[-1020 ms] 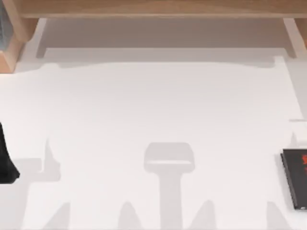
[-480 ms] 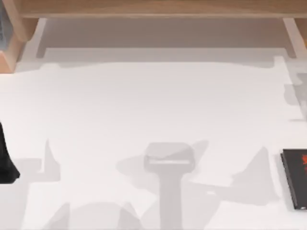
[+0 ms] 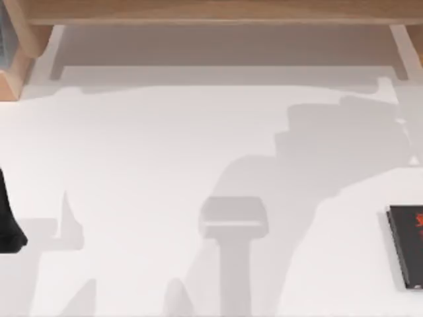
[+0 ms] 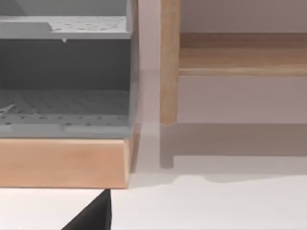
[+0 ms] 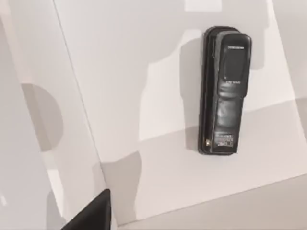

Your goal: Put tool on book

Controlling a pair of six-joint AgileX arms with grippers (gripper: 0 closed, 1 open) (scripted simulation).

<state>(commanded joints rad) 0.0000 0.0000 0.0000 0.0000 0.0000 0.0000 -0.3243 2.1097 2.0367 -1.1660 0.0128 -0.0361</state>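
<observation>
Thin black book [image 3: 408, 246] with red marking, flat on the white tabletop [image 3: 198, 145], cut off by the top view's right edge. Far across from the book, at the left edge: left arm [image 3: 8, 221], parked. Cannot tell whether the left pincer [image 4: 96, 213] is apart or together. Beside the book, a broad shadow [image 3: 317, 158], probably the right arm's.

From the right wrist, looking down on the tool [image 5: 224, 91]: long, narrow, black, lying flat on a white surface, apart from the right pincer [image 5: 96, 213], a dark wedge; apart or together, cannot tell.

Likely work for the right arm, nearer tool and book. Calls for closing across the tool's long axis.
</observation>
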